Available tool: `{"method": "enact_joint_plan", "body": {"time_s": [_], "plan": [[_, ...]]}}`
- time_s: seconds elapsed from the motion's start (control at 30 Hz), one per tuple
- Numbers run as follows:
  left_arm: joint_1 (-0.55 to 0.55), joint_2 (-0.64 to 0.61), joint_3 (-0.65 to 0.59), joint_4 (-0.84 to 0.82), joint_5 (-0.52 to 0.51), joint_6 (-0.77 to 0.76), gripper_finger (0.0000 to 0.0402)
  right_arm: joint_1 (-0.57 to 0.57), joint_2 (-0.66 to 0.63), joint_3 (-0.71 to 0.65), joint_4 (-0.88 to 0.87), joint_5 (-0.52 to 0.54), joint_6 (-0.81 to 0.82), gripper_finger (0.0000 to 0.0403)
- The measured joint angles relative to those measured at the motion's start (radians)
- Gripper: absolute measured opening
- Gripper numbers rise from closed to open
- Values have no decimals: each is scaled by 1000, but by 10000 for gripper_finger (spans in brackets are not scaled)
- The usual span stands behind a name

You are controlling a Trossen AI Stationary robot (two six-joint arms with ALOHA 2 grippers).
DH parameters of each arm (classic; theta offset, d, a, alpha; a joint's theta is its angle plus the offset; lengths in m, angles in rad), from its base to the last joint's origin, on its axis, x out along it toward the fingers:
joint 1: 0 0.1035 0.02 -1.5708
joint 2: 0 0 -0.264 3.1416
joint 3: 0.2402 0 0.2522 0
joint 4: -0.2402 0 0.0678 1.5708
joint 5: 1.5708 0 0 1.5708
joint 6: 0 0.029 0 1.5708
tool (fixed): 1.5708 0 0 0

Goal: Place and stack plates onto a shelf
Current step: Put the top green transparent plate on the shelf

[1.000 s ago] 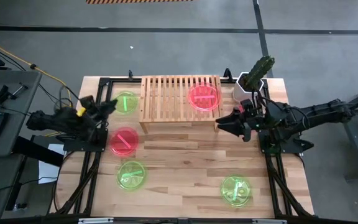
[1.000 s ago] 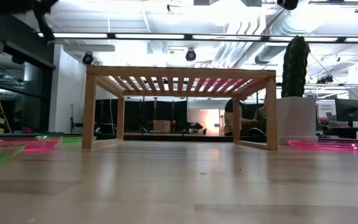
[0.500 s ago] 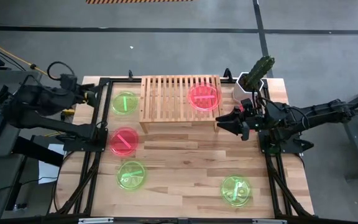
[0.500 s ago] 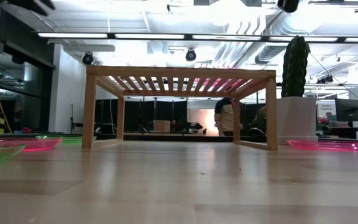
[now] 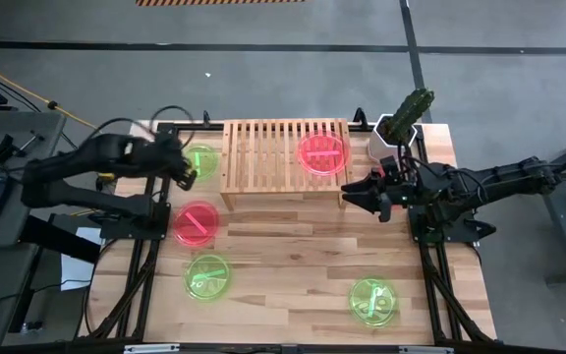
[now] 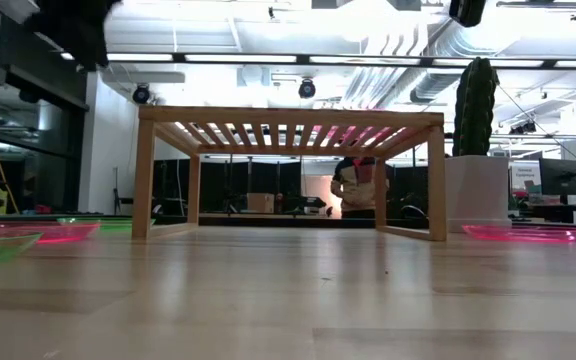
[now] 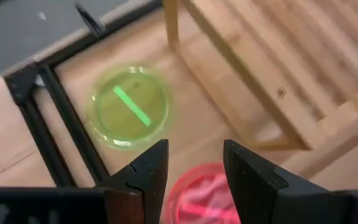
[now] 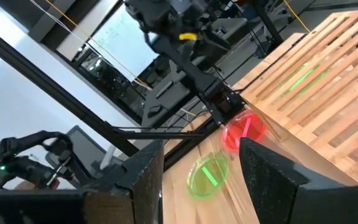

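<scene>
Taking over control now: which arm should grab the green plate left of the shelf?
Left. Its gripper hovers open right beside that green plate; the right gripper waits past the shelf's far end.

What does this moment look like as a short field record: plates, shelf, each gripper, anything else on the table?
shelf: light-wood slatted rack at the table's far side
plate on shelf: one pink-red plate, toward the right end
plates on table: three green, two pink-red
left gripper: open, empty, over the green plate beside the shelf's left end
right gripper: open, empty, by the shelf's right end
other: potted cactus at the far right corner
</scene>
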Motion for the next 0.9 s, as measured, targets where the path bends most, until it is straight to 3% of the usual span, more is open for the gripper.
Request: {"method": "enact_joint_plan", "body": {"time_s": [0.23,0.43,0.6,0.9], "plan": [[364,89,-68,178,277,377,145,0,0,0,-62,0,13,193],[650,164,-142,260,525,585,145,0,0,0,-93,-1,18,193],[721,230,-232,281,566,639,145,0,0,0,-98,-1,19,193],[689,270,-396,448,567,651,145,0,0,0,-98,9,19,193]]}}
